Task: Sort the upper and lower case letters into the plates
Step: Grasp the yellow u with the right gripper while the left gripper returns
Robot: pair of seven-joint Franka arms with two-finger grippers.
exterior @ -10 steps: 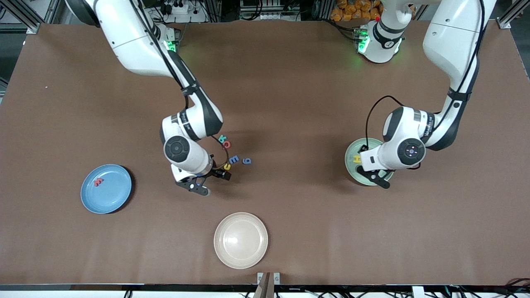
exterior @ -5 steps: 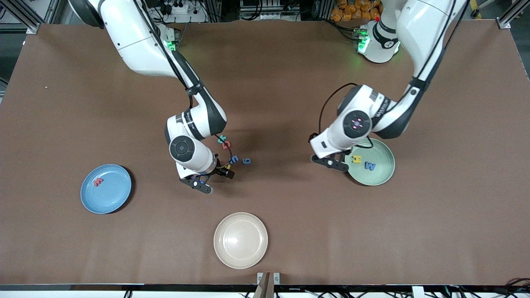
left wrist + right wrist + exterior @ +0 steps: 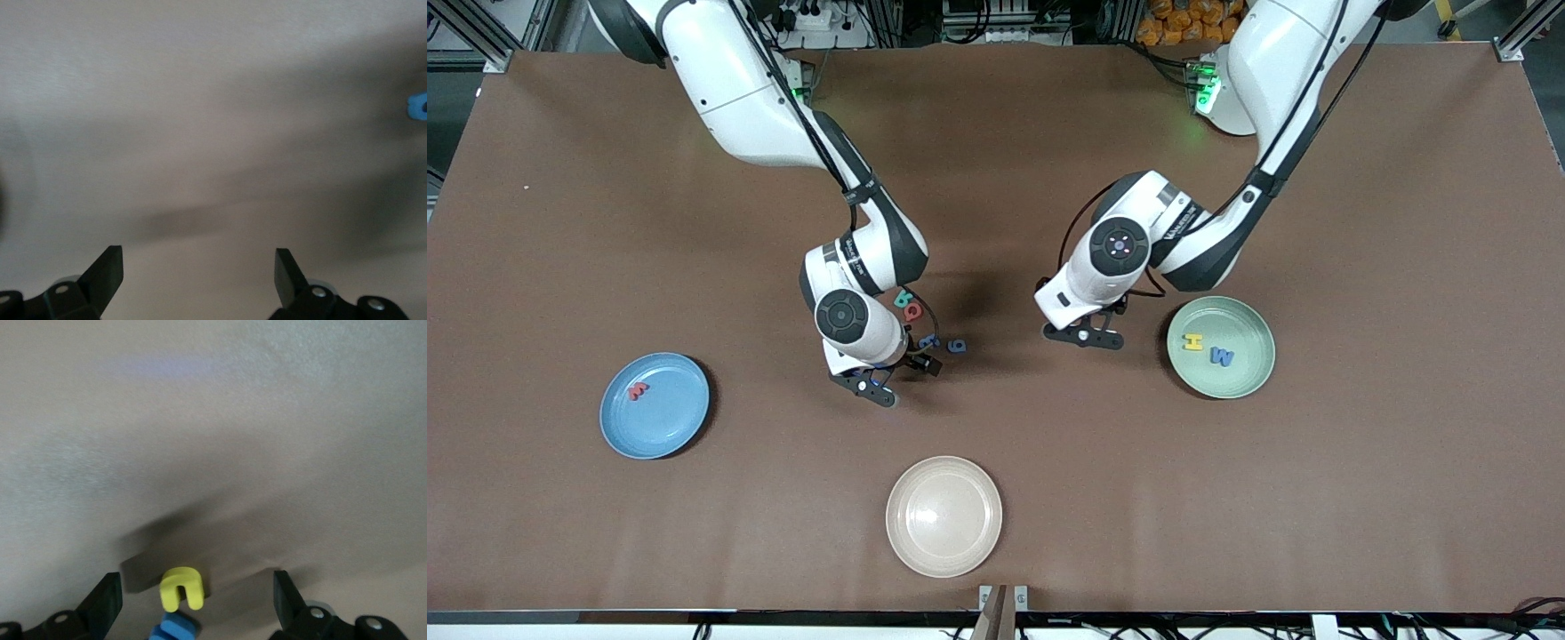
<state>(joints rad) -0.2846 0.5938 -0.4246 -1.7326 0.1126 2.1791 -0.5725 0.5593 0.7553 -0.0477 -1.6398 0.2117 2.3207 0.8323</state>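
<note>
Loose letters lie mid-table: teal, red, blue and another blue. My right gripper is open low over this cluster. In the right wrist view its fingers straddle a yellow letter, with a blue letter beside it. My left gripper is open and empty over bare table between the cluster and the mint plate; it also shows in the left wrist view. The mint plate holds a yellow H and a blue W. The light blue plate holds a red letter.
A cream-beige plate lies near the table's front edge, nearer the front camera than the letter cluster. A blue letter shows at the edge of the left wrist view.
My left gripper has left the mint plate and moved toward the letter cluster, uncovering the H and W. My right gripper has shifted slightly over the yellow letter.
</note>
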